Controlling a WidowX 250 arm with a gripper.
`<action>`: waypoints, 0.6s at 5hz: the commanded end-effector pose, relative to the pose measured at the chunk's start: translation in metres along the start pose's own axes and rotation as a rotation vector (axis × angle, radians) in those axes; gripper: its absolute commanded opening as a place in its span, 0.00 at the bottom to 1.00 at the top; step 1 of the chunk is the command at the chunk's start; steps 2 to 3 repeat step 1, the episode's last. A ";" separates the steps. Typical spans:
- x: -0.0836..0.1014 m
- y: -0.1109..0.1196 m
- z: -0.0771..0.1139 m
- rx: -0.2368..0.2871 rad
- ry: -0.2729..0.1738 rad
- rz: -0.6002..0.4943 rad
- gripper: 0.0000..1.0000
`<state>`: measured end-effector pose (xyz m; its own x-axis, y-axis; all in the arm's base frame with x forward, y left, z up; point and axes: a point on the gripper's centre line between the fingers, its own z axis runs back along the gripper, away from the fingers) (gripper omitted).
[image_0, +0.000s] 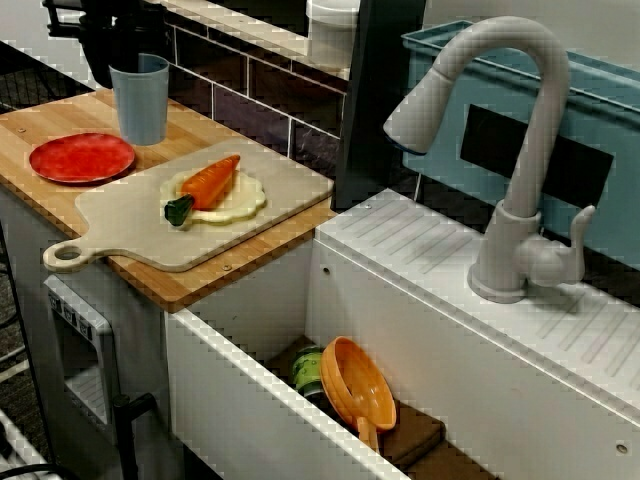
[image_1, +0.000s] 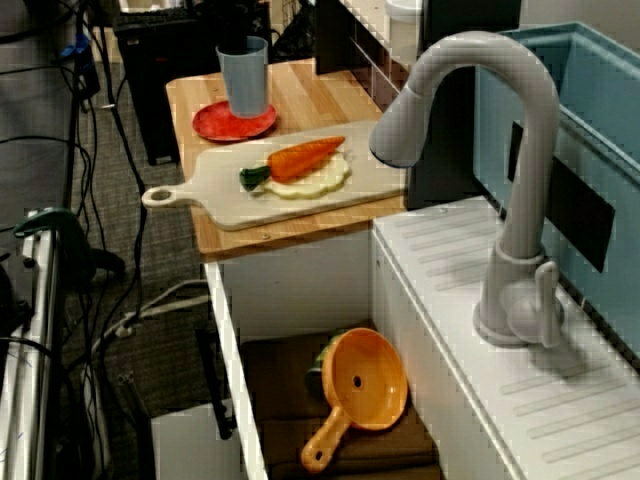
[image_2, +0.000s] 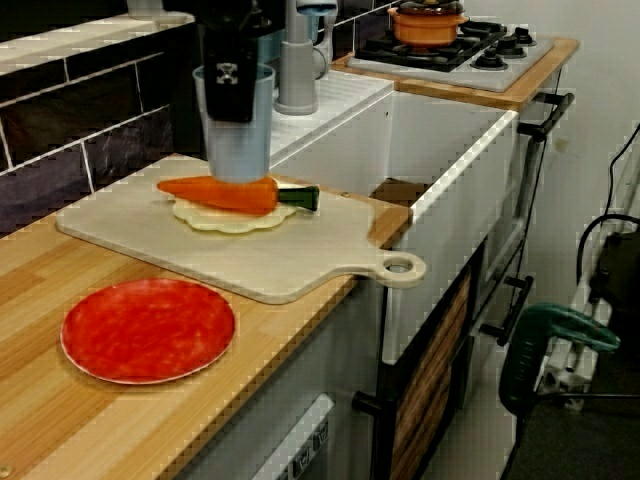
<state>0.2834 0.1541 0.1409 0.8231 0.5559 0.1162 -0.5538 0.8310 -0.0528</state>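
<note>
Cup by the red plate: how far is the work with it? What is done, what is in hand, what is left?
Done: the gripper is at the cup, one finger outside its wall, seemingly clamped on the rim. In hand: the cup, upright, held in the air above the counter. Left, probably: setting it down somewhere; the carrot lies untouched on the board.

You have two high views looking over the grey curved faucet (image_0: 530, 150) toward the pale wooden cutting board (image_0: 130, 225); your third, high and near, faces back across that board.
</note>
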 end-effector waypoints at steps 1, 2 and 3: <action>-0.020 0.021 0.011 0.014 -0.062 -0.025 0.00; -0.020 0.021 0.011 0.014 -0.062 -0.025 0.00; -0.020 0.021 0.011 0.014 -0.062 -0.025 0.00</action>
